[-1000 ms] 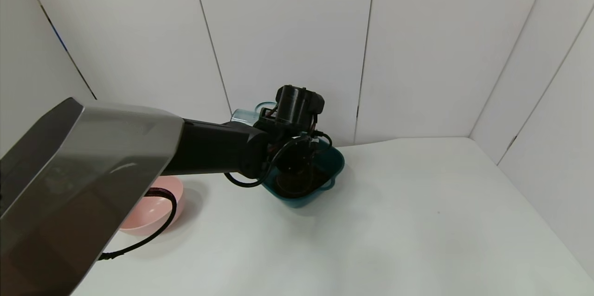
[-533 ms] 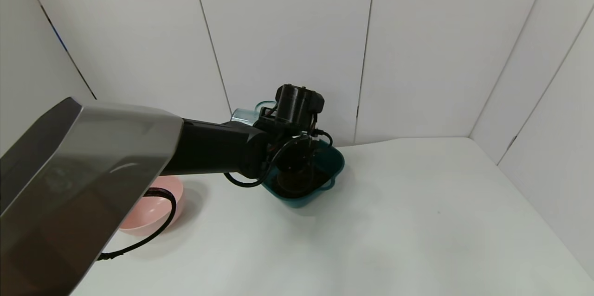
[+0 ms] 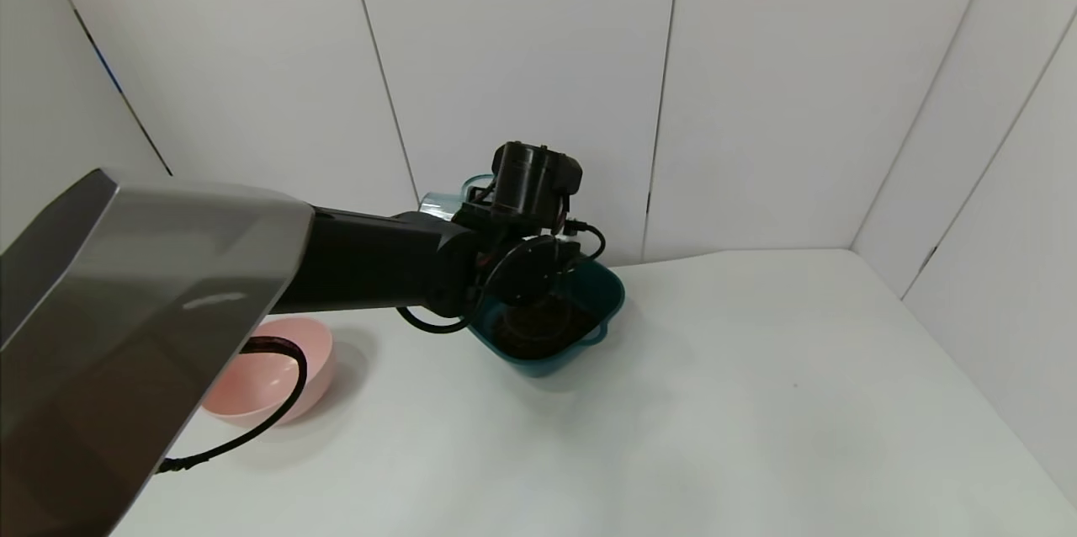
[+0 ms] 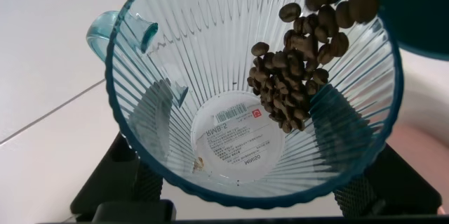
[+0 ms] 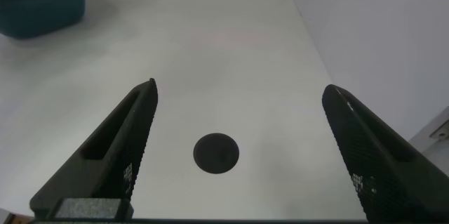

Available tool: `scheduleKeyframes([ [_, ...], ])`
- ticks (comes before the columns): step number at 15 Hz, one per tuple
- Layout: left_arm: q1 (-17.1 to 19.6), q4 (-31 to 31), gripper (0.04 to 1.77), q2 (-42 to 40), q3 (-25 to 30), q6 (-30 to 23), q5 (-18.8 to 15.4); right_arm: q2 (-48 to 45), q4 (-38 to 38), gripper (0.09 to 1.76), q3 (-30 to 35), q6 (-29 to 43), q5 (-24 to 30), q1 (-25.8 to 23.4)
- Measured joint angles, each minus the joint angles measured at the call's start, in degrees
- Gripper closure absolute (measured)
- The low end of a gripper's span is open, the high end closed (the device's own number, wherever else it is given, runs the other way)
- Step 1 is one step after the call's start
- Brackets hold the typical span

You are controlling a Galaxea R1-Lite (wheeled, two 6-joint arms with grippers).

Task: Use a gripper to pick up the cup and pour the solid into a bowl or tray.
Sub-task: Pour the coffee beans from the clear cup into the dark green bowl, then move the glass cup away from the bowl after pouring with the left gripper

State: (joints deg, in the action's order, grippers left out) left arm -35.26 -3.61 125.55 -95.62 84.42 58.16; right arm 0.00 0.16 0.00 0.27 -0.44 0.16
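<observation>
My left gripper is shut on the ribbed translucent cup and holds it tipped over the dark teal bowl at the back of the table. In the left wrist view the cup fills the picture between the black fingers. Brown beans lie along its wall and run to the rim beside the bowl's edge. A heap of beans lies in the bowl. My right gripper is open and empty above the bare table; it is out of the head view.
A round pink bowl stands at the left, partly behind my left arm and its cable. White walls close off the back and right. A dark round spot marks the table under the right gripper. The teal bowl shows far off in the right wrist view.
My left arm and wrist have risen a little and shifted left, with the cup still held. More of the beans' heap in the teal bowl shows.
</observation>
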Motion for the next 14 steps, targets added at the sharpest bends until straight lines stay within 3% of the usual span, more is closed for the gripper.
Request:
scheduleKeyframes([
  [7,0.69,0.55,0.52,-0.66,0.21,-9.31,-4.12,0.0,0.02,0.14,0.0,0.0,-0.02,0.0],
  [14,2.55,1.22,0.52,-2.9,3.75,-24.0,-12.3,0.0,0.02,0.14,0.0,-0.02,0.0,0.0],
])
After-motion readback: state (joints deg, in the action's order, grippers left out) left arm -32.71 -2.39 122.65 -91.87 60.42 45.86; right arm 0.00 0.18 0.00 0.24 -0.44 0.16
